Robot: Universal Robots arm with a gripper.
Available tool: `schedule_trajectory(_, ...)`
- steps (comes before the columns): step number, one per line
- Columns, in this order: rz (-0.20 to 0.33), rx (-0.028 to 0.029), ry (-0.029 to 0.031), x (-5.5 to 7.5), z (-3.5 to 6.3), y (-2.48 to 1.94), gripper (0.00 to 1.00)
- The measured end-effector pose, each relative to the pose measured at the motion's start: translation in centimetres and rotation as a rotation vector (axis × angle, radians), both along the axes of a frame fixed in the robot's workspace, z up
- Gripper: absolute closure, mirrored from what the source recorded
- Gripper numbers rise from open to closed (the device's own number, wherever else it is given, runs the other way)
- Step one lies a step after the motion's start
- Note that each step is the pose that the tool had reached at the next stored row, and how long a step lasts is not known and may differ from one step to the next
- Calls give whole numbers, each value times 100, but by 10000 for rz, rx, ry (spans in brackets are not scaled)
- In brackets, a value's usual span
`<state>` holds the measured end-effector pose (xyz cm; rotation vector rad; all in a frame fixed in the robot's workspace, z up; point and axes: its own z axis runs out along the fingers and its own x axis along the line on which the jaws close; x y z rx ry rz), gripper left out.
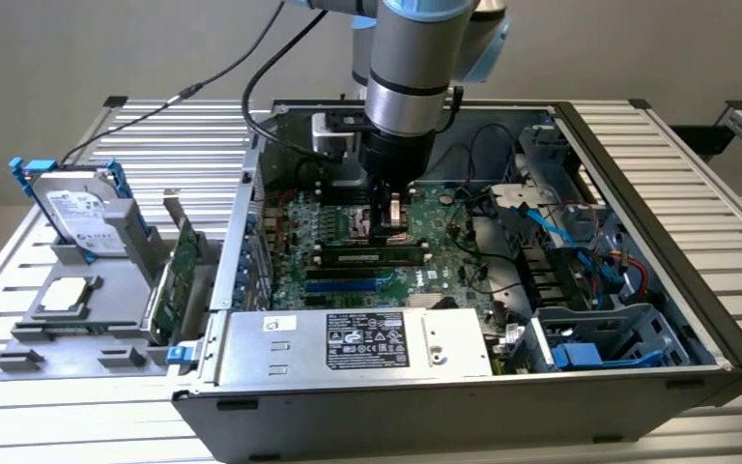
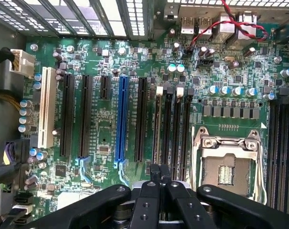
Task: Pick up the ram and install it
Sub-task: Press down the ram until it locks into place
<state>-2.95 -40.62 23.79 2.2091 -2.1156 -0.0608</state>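
While lowered inside the open computer case [image 1: 719, 338], gripper [image 2: 159, 172] with fingers pressed together over the motherboard [image 2: 101, 129], ram [image 1: 371, 257] seated in a memory slot just beside the CPU socket [image 2: 226, 164], hard drive [image 1: 81, 215] outside the case.

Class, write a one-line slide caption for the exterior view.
Robot arm's end effector lowered inside the open computer case, above the motherboard; hard drive waits outside.

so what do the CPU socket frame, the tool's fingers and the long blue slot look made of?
CPU socket frame: bare metal, likely steel; silvery, shiny, with screw heads at its corners.
Tool fingers: matte black, rigid, with bolt holes; metal or plastic, can't tell.
Long blue slot: moulded plastic, glossy, uniform blue.
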Motion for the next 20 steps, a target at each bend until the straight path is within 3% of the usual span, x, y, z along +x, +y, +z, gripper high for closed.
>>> schedule_trajectory(6, -47, -8, -43, 0, -72, 0, 89)
schedule_trajectory(12, -80, -35, -47, -1, -160, 2, 89)
schedule_trajectory(16, -86, -6, -58, 0, -115, 7, 89)
schedule_trajectory(20, -85, -23, -34, -1, -4, 5, 89)
